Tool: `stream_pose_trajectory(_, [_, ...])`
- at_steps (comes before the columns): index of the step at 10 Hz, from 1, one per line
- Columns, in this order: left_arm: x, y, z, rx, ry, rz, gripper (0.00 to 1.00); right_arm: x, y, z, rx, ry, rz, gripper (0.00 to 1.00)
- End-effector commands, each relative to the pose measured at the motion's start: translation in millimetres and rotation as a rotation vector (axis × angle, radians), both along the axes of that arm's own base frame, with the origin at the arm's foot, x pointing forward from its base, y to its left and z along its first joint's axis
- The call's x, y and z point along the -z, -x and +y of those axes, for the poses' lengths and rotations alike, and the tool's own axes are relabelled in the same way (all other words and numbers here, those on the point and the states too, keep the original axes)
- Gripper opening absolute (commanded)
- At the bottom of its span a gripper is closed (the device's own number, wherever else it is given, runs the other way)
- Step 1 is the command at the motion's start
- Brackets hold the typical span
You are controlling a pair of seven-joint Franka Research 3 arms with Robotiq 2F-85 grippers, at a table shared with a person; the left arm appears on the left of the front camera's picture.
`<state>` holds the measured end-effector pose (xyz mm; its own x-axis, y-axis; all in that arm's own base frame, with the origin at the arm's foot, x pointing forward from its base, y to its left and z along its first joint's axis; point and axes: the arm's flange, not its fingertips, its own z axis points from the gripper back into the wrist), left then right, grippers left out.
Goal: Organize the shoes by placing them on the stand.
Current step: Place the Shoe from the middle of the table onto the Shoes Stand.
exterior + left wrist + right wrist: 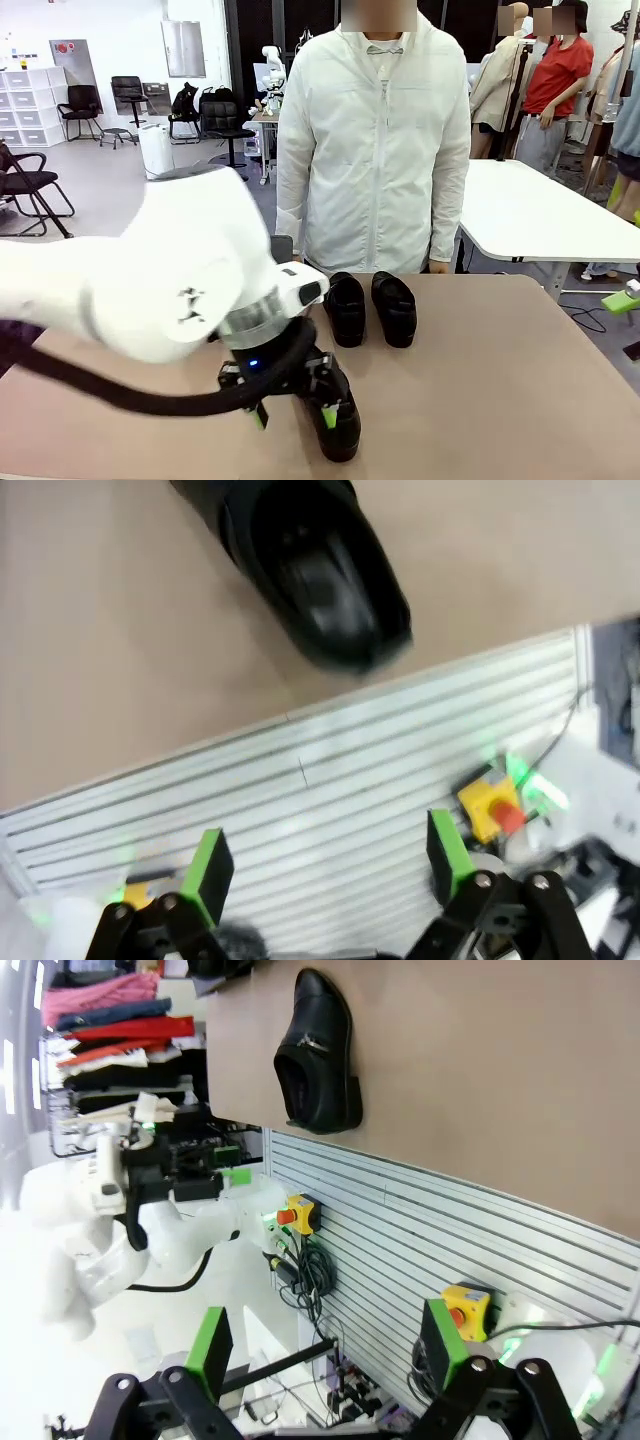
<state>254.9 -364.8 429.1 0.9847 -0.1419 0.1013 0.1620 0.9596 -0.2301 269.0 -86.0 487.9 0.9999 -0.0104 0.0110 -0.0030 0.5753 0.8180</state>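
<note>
My left gripper (328, 863) hangs open just beside a black loafer (320, 590), and my right gripper (325, 1340) also gapes wide, empty.

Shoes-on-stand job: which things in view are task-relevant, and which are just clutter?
Job:
- near shoe
- far left shoe
- far right shoe
- left gripper, open

Lying about:
- yellow e-stop box
- cables
- white side table
- office chair

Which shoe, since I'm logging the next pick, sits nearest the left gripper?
The lone shoe at the near edge, beside the left gripper; the other two stand paired by the person.
</note>
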Motion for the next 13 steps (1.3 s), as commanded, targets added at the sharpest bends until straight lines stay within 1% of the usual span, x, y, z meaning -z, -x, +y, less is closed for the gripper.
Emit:
stream_pose_trajectory(1, [1, -36, -21, -0.135, -0.074, -0.009, 1.00, -3, -1, -3, -0.016, -0.017, -0.021, 1.00])
stream_pose_trajectory(2, [0, 0, 0, 0.000, 0.000, 0.000, 1.00, -3, -1, -3, -0.016, -0.017, -0.021, 1.00])
stream_pose_trajectory(4, [0, 0, 0, 0.000, 0.000, 0.000, 1.00, -3, -1, -3, -0.016, -0.017, -0.021, 1.00])
stream_pose_trajectory(5, [3, -18, -10, -0.037, -0.021, 0.001, 1.00, -3, -1, -3, -0.016, -0.017, -0.021, 1.00])
stream_pose_trajectory(6, [15, -36, -14, -0.154, -0.041, 0.032, 1.00, -3, -1, -3, -0.016, -0.017, -0.021, 1.00])
stream_pose_trajectory(7, [26, -51, -19, -0.258, -0.038, 0.028, 1.00, -3, -1, -3, -0.016, -0.017, -0.021, 1.00])
stream_pose_trajectory(8, [35, -61, -21, -0.317, -0.027, 0.023, 1.00, -3, -1, -3, -0.016, -0.017, -0.021, 1.00])
stream_pose_trajectory(9, [43, -70, -21, -0.375, -0.018, -0.002, 1.00, -3, -1, -3, -0.016, -0.017, -0.021, 1.00])
stream_pose_trajectory(11, [64, -86, -25, -0.414, -0.041, -0.004, 1.00, -3, -1, -3, -0.016, -0.017, -0.021, 1.00])
stream_pose_trajectory(13, [81, -90, -25, -0.446, -0.100, 0.004, 1.00, -3, -1, -3, -0.016, -0.017, -0.021, 1.00])
